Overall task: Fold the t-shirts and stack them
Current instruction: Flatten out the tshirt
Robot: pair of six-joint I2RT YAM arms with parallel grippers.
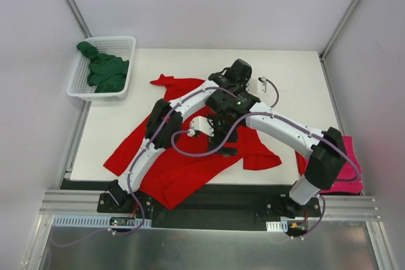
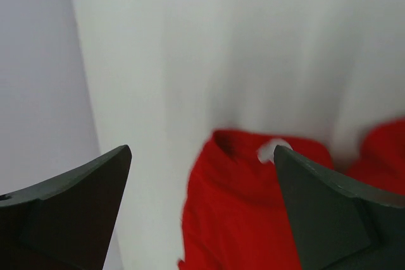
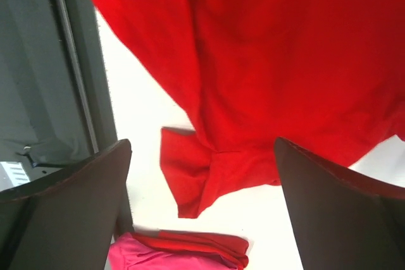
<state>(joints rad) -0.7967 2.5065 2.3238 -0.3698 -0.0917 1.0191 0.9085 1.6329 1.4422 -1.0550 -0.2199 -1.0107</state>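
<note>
four tees in view, two already in a stack. one red t-shirt (image 1: 190, 169) lies spread and rumpled across the middle of the table (image 1: 291, 80), its lower part draped over the near edge between the two arm bases. the magenta-pink t-shirt (image 1: 354, 169) sits stacked with a folded red one at the near right corner, partly past the table's edge. the dark green t-shirt (image 1: 107, 74) is heaped in the white basket (image 1: 120, 41) beyond the far left corner.

claws: the left gripper (image 2: 202, 156) stands wide and empty, raised, with the red collar and its white label below it. the right gripper (image 3: 202, 147) is also wide and empty, above the red body near a folded-under sleeve.

risks, as judged:
- the overhang could drag the red tee off the table if a pull goes toward the bases.
- the cloth is wrinkled and doubled at the sleeve, so a pinch may take two layers or miss the hem, spoiling the fold line.
- the two forearms cross close together over the shirt, and a careless reach could knock one against the other.
- the right elbow hangs just beside the pink tee and a swing may push it off.

obstructions: the arms hide much of the red tee's centre from above. the basket is well apart from the work.
</note>
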